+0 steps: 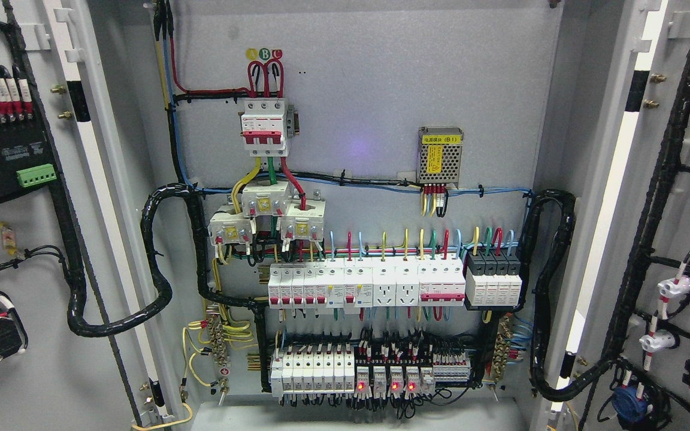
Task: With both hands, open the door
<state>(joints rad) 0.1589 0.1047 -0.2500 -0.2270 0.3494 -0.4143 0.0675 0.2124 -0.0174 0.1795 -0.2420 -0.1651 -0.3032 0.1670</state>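
Both doors of a grey electrical cabinet stand swung wide open. The left door (33,251) shows its inner face at the picture's left, carrying black modules and wiring. The right door (686,239) fills the right edge, with black cable looms and white lamp backs. Between them the cabinet's back panel (369,90) is fully exposed. Neither of my hands nor any part of my arms appears in the head view.
On the panel sit a red and white main breaker (264,127), a perforated power supply (439,154), rows of white breakers (363,286) and relays with red lights (384,383). Thick black corrugated cable loops (159,263) run from the panel to each door.
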